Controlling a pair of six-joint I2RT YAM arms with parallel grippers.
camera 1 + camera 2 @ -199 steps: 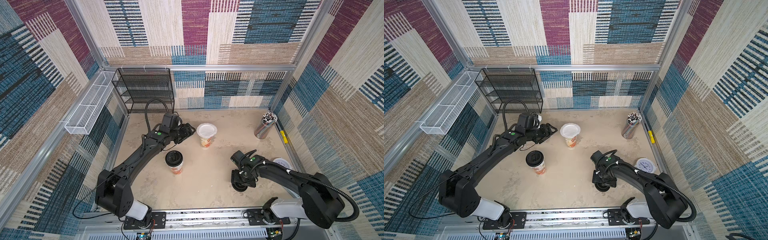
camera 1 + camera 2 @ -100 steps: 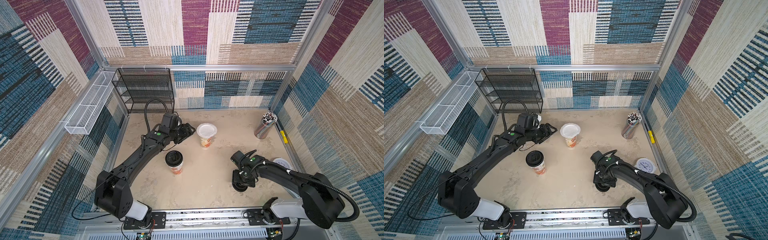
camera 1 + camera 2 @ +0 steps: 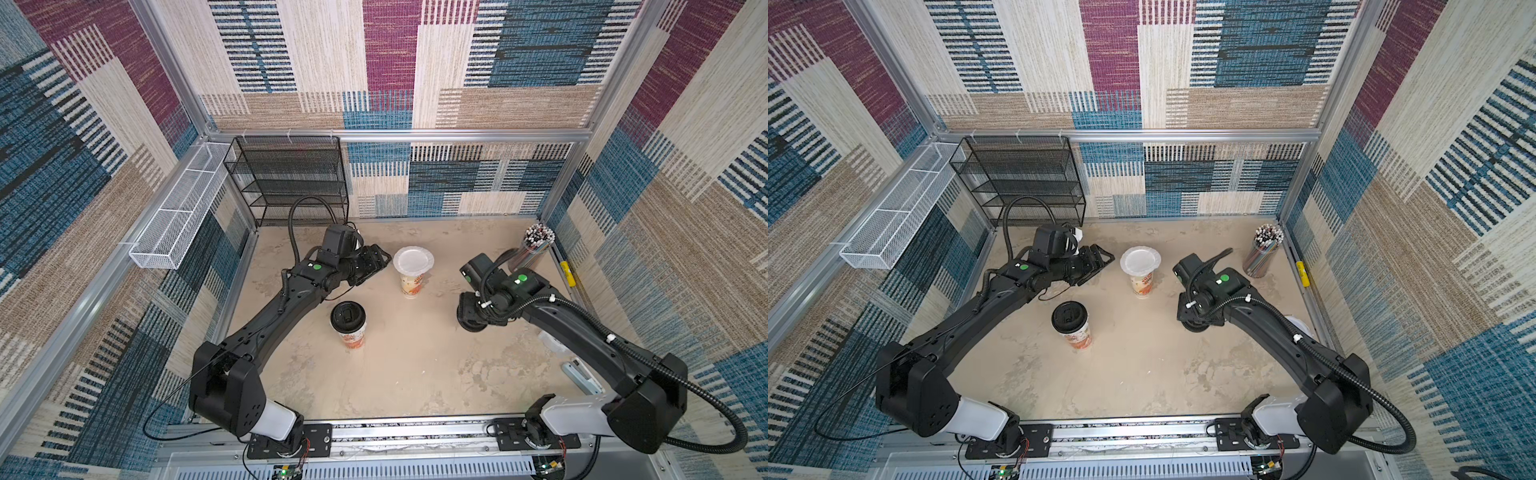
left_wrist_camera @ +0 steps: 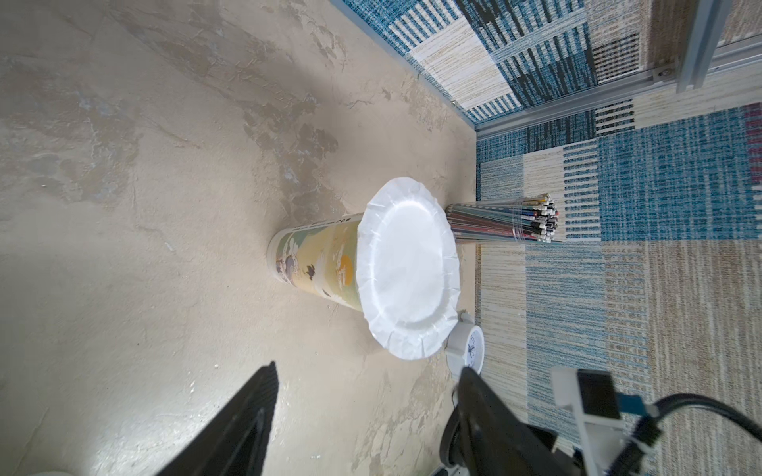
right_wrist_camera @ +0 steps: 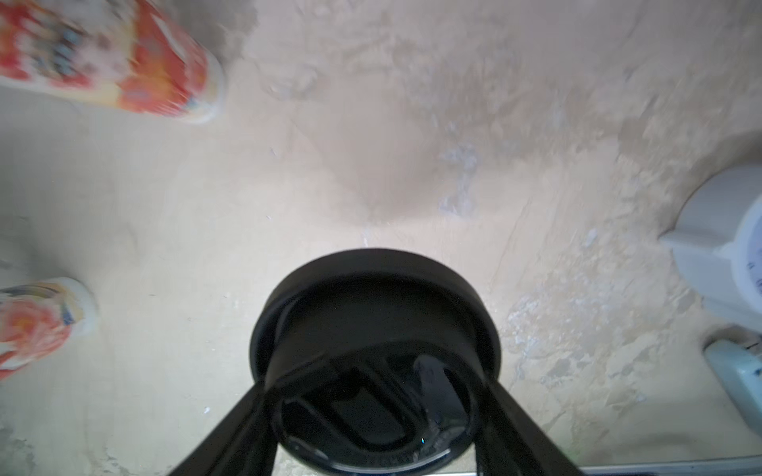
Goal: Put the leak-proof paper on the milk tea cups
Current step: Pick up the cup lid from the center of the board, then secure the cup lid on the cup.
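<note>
Fingers first: my left fingers [image 4: 239, 424] are spread wide with nothing between them, hovering just beside the back cup [image 3: 411, 286], which stands upright on the table [image 3: 415, 374]. And there it is, the leak-proof paper [image 3: 413, 261], sitting right on that cup's mouth: a crinkled whitish round sheet covering the whole opening, its frilled edge hanging over the rim all the way round. Over to my other side now: my right fingers [image 5: 231, 437] are clamped on either side of a black lid [image 5: 375, 329], held up in the air, well clear of the table. The front cup [image 3: 353, 338] stands upright nearer my bases, well apart from the back one, and it wears a second black lid [image 3: 348, 316] on top. Beyond the back cup, a holder of striped straws [image 3: 536, 245] stands in the far right corner, and a white clock [image 4: 470, 348] sits near my right arm.
</note>
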